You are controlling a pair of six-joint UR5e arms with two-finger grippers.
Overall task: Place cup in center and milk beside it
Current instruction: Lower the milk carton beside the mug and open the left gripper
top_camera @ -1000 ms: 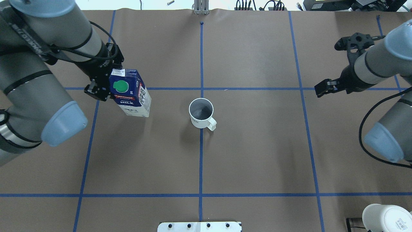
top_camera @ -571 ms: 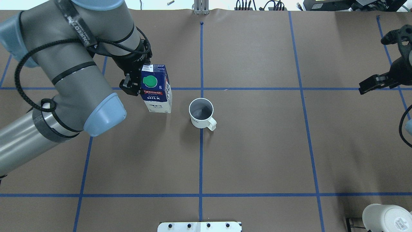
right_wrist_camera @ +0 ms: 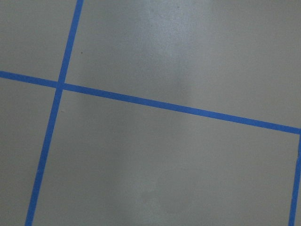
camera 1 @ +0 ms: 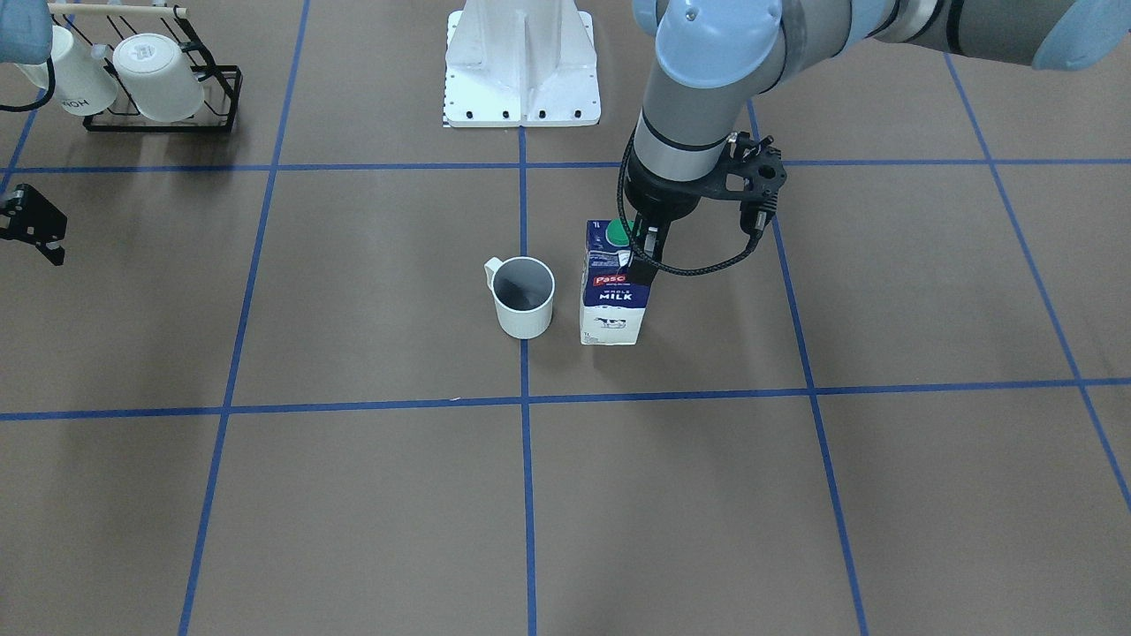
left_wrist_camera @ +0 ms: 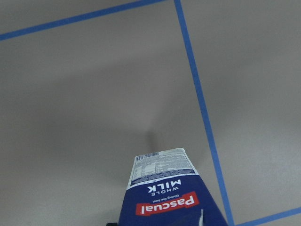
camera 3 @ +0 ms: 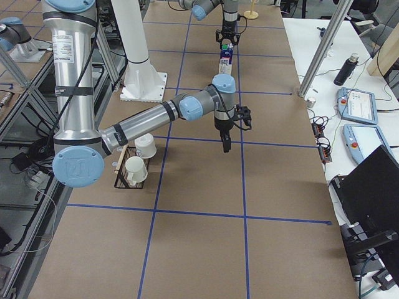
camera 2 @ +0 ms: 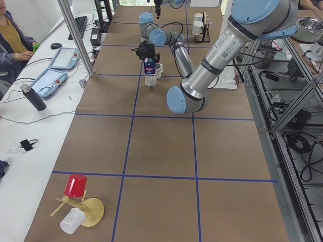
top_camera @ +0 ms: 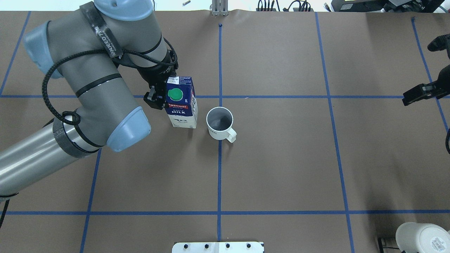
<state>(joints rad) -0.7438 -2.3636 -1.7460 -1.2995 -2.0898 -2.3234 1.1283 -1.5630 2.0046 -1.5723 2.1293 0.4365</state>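
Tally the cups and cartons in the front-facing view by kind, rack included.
Cups: 3 (the cup at the center, two mugs in the rack)
Cartons: 1 (the milk carton)
Total: 4

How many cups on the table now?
5: one cup on the centre line, two mugs in the rack, a red cup and a white cup at the wooden stand; more may be hidden.

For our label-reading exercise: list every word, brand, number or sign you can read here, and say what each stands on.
"Pascual": red label on the milk carton.
"WHOLE MILK": the carton's front, under that label.
"1L": the carton's dark blue part.
Too small or blurred: carton's fine print; lettering on the cup, left arm's band, racked mug.
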